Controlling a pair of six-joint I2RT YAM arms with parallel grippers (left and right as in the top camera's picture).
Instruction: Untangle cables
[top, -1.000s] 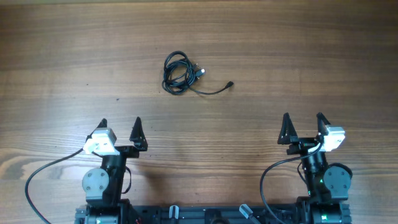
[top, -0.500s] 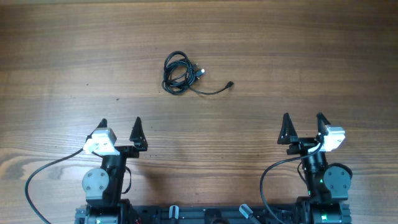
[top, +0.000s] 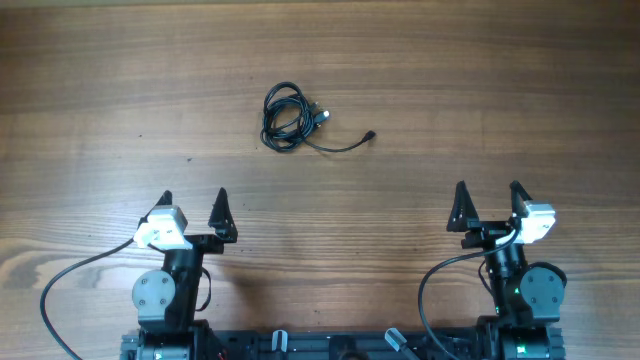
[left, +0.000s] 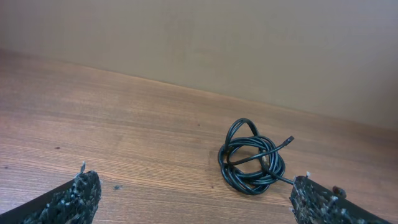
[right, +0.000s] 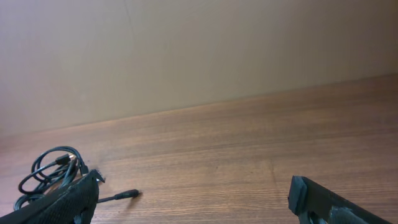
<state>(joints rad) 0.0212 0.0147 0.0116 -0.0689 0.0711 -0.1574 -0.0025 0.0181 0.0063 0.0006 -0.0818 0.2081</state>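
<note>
- The left gripper (top: 193, 199) is seen wide open, its two fingers (left: 78, 198) spread far apart; nothing is held and nothing is touched.
- The right gripper (top: 487, 191) is likewise spread wide and empty (its dark pads frame the lower corners of its own wrist view).
- Both grippers are held at the near edge of the table (top: 500, 80), well apart from each other and pointing away from the arm bases.
- The cables (top: 284, 118) are found on the bare wood ahead of the left gripper and a little to its right, well apart from both grippers and nearer the left one.
- They are bundled together in loose, overlapping loops; how the two cords are wound through each other cannot be told.
- A plug end (top: 320, 114) is seen sticking out at the right side of the bundle.
- One tail is run out from the bundle towards the right arm's side, curving along the table and ending in a small plug (top: 370, 135) (also seen low at the left of the right wrist view).
- Behind the table, a plain beige wall (left: 249, 50) is shown in both wrist views.
</note>
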